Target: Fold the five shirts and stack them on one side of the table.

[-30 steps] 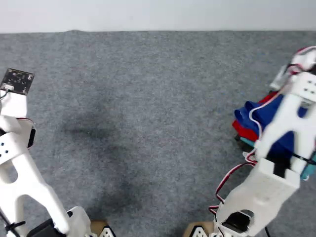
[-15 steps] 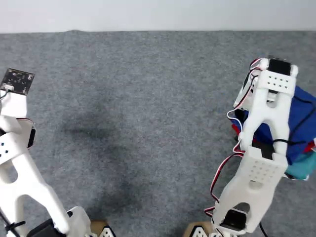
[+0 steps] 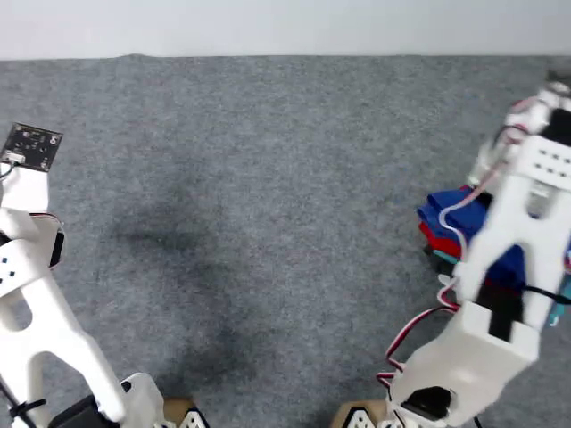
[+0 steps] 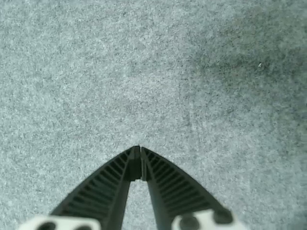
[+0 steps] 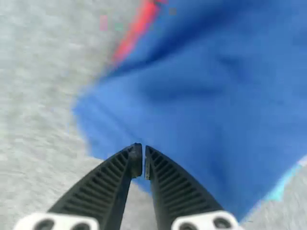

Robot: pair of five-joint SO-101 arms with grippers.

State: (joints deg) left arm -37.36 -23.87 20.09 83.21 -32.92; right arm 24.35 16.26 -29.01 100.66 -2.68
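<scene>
A grey table [image 3: 268, 178] carries what looks like the job's late stage. Every shirt in sight lies in one stack [image 3: 443, 234] at the right-hand edge of the high view, under the right arm [image 3: 500, 294]. The left arm [image 3: 36, 312] stands at the opposite edge, well apart from the cloth. The folding and stacking look close to finished — a judgement only, since the arm covers much of the pile and five layers cannot be counted. A blue shirt [image 5: 206, 96] lies on top, a red shirt [image 3: 435, 239] shows just beneath it, and a teal shirt [image 3: 558, 309] peeps out at the near side. A darker layer may sit lowest. What is left, it seems, is at most a tidying of the top layer, whose edge looks rumpled rather than square. The stack's layered edges face the middle of the table, and a blue corner juts that way in the right wrist view. Its long axis cannot be told, the greater part being hidden. The right end effector [image 5: 143, 160] hovers over the blue shirt's edge with its tips together and, as far as can be seen, no cloth between them. The left end effector [image 4: 140, 160] — tips likewise pressed together, holding nothing — hangs over bare table.
</scene>
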